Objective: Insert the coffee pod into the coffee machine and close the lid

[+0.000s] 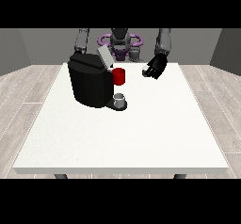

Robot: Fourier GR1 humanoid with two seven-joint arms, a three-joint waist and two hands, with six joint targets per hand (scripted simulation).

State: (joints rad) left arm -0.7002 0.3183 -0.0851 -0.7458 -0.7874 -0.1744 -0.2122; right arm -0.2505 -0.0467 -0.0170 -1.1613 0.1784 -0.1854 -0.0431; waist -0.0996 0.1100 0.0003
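The black coffee machine [89,83] stands on the left half of the white table [141,133]. Its grey lid [104,56] is tilted up and open. The hand at the view's right [156,66] hovers above the table to the right of the machine and apart from it. Its fingers are curled round a small white coffee pod [145,69], of which only a bit peeks out. At the view's left an arm [82,40] comes down behind the machine, and the machine hides its hand.
A red cup-like part [119,76] shows at the machine's right side under the lid. A small grey cup [120,99] sits on the machine's base below it. The table stretches wide towards the camera and to the right.
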